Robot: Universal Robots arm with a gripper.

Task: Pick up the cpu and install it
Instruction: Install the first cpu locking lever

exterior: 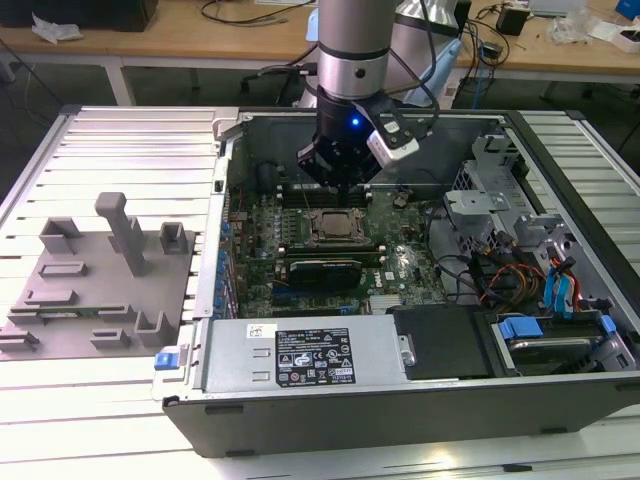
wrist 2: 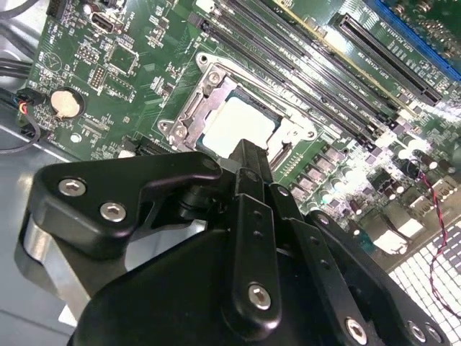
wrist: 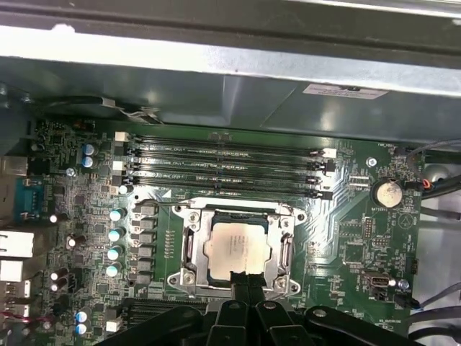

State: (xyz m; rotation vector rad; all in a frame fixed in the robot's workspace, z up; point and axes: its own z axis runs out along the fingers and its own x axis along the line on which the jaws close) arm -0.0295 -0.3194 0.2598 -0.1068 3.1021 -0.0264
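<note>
The cpu (wrist: pixel 235 248) is a pale silvery square lying flat inside the dark metal-framed socket (wrist: pixel 189 249) on the green motherboard. It also shows in the second wrist view as the cpu (wrist 2: pixel 232 124) and in the exterior view as the cpu (exterior: pixel 337 227). My gripper (wrist: pixel 243 280) hangs over the socket's edge with its black fingers pressed together and nothing between them. In the exterior view the gripper (exterior: pixel 338 182) is inside the open computer case, a little above and behind the socket. Whether the fingertips (wrist 2: pixel 248 155) touch the chip, I cannot tell.
Memory slots (wrist: pixel 223 169) run beside the socket. The power supply (exterior: pixel 300 355) lies along the case's front. Drive bays and cables (exterior: pixel 520 285) crowd the exterior view's right. A grey fixture tray (exterior: pixel 100 270) with upright blocks sits outside the case on the left.
</note>
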